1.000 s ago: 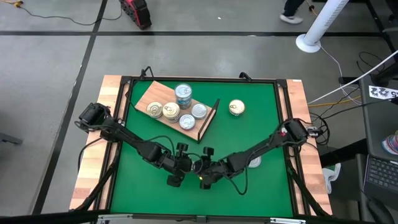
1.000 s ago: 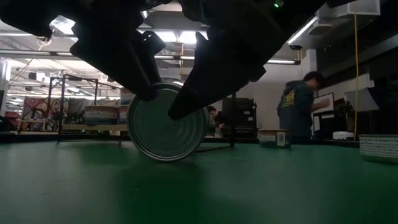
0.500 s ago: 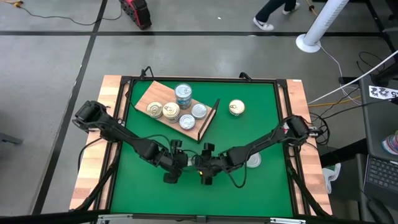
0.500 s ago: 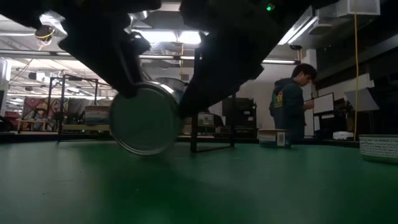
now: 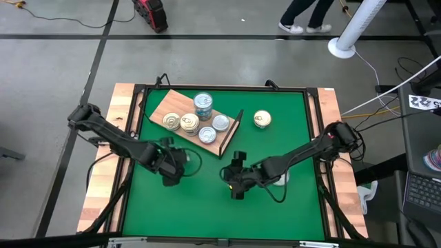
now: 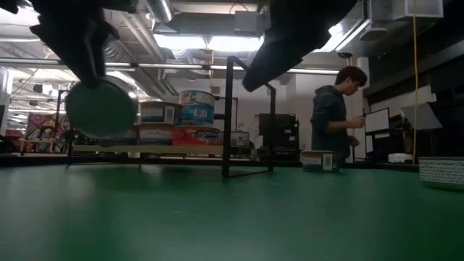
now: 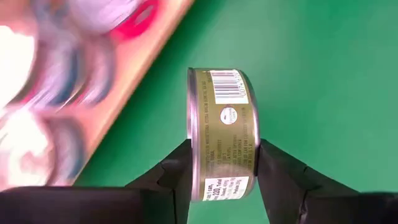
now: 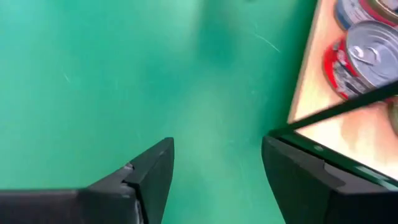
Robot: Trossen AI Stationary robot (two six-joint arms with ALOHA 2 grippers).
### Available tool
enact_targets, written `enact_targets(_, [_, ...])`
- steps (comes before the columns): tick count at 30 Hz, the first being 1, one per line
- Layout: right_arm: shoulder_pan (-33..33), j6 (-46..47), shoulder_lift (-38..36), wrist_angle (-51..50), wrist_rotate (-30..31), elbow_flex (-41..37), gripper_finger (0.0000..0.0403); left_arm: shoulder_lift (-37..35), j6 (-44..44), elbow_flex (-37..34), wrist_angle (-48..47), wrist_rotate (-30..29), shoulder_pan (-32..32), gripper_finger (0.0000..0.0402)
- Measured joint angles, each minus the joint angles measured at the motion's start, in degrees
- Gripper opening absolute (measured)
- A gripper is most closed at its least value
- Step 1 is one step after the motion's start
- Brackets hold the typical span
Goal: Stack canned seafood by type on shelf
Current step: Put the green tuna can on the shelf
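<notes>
Left pincer [image 7: 222, 163] carried round tin [image 7: 222, 134] leftward, lifted

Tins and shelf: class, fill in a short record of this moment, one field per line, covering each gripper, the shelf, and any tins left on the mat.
left gripper: shut on an olive-labelled tin, held on edge above the green mat, near the shelf's corner
right gripper: open, empty, over bare mat
shelf: wooden board with a black wire end frame, carrying several tins, one stack taller
loose tin: flat on the mat beyond the wire end
tin by the right arm: partly hidden
</notes>
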Motion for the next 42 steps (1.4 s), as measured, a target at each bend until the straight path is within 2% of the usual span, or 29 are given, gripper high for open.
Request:
enact_targets(5, [0.00, -0.02, -0.84, -2.77, 0.09, 0.00, 0.0241, -4.03, -7.32, -0.02, -9.73, -4.57, 0.18, 0.0139])
enact_targets(9, [0.00, -0.04, -0.90, -2.61, 0.07, 0.00, 0.0241, -5.97, -10.87, -0.02, -13.99, -9.90, 1.85, 0.0138])
enact_targets(15, [0.00, -0.04, -0.90, -2.74, -0.37, 0.00, 0.0241, -6.23, -9.79, 0.33, -18.85, -14.50, 6.44, 0.0140])
enact_targets(20, [0.00, -1.37, -0.90, -2.85, -0.35, 0.00, 0.0241, -6.20, -8.72, 0.42, -21.09, -21.32, 11.93, 0.0140])
enact_targets(26, [0.00, -1.55, -0.90, -2.83, -0.37, 0.00, 0.0241, -6.21, -0.33, 0.44, -19.68, -29.86, 20.44, 0.0142])
enact_targets(30, [0.00, -1.55, -0.90, -2.81, -0.37, 0.00, 0.0241, -6.19, 10.42, 0.44, -13.43, -30.33, 27.51, 0.0143])
enact_targets(37, [0.00, -1.54, -0.90, -2.79, -0.36, 0.00, 0.0241, -6.16, 29.45, 0.44, 2.30, -29.16, 39.47, 0.0143])
enact_targets(42, [0.00, -1.57, -0.90, -2.77, -0.36, 0.00, 0.0241, -5.75, 33.64, 0.42, 6.56, -21.52, 47.31, 0.0145])
